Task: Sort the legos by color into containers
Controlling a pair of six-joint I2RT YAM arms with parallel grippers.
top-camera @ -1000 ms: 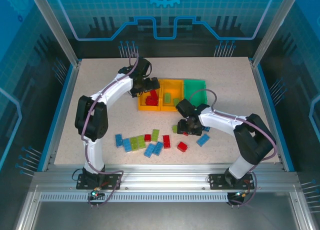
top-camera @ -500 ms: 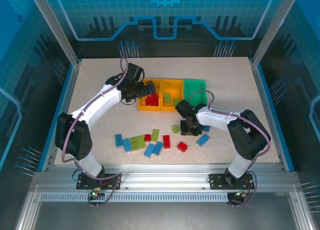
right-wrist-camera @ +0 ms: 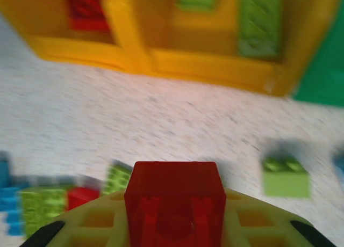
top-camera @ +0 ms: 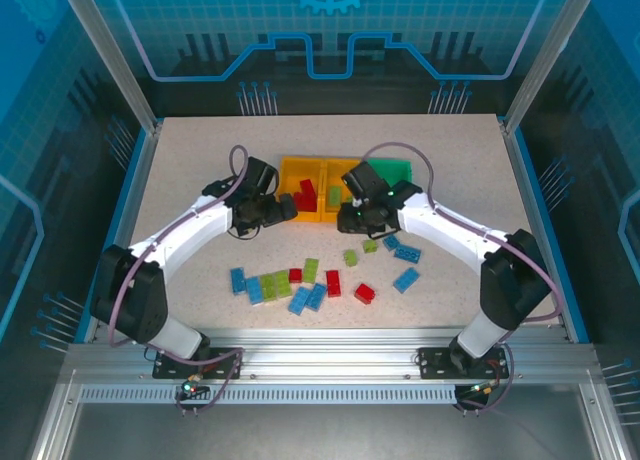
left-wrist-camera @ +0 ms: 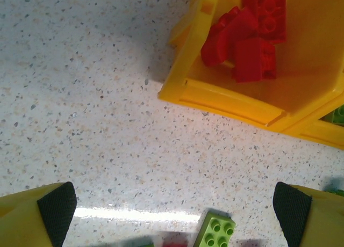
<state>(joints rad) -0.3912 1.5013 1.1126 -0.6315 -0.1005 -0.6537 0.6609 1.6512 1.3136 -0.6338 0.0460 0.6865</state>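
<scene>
Three joined bins (top-camera: 305, 218) run left to right on the table (top-camera: 200, 160). Beside the left yellow bin (left-wrist-camera: 231, 102), which holds at least three red bricks (left-wrist-camera: 252, 37), the left fingers (top-camera: 283, 209) gape wide and empty; the middle yellow bin (right-wrist-camera: 209, 64) holds two green bricks (right-wrist-camera: 258, 21), and the green bin (top-camera: 395, 170) ends the row. The right fingers (top-camera: 350, 220), near the middle bin, clamp one red brick (right-wrist-camera: 174, 204), while about fifteen loose bricks (top-camera: 299, 300) lie nearer the arms, seven blue, five green, three red, most pointing roughly away from the arms.
</scene>
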